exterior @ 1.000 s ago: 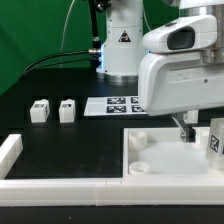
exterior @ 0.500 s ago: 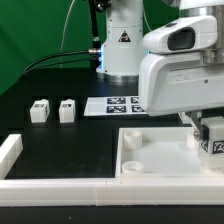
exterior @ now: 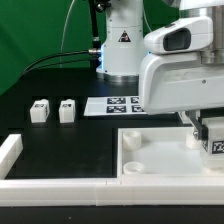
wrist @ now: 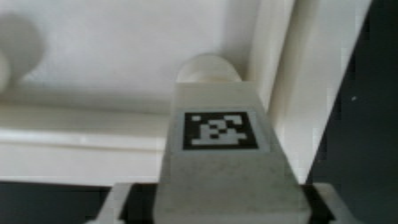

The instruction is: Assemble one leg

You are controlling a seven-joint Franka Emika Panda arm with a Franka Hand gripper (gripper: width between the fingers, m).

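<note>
My gripper (exterior: pixel 206 134) is shut on a leg (exterior: pixel 214 142), a small white post with a black-and-white tag. It holds the leg upright over the right part of the large white panel (exterior: pixel 160 165). In the wrist view the leg (wrist: pixel 222 140) runs out from between my fingers (wrist: pixel 125 205), and its far end points at a rounded stud (wrist: pixel 210 68) in the panel's corner, beside the raised rim (wrist: pixel 302 80). Whether the leg touches the panel is hidden. Two more legs (exterior: pixel 40 111) (exterior: pixel 67 109) lie on the black table at the exterior view's left.
The marker board (exterior: pixel 113 104) lies in front of the robot base (exterior: pixel 120 45). A low white rail (exterior: pixel 60 186) runs along the front edge, with a short piece (exterior: pixel 9 150) at the exterior view's left. A round boss (exterior: pixel 133 139) sits in the panel's near-left corner.
My gripper has closed on the leg over the panel's right side since one second ago. Over the last half second it is nearly still.
</note>
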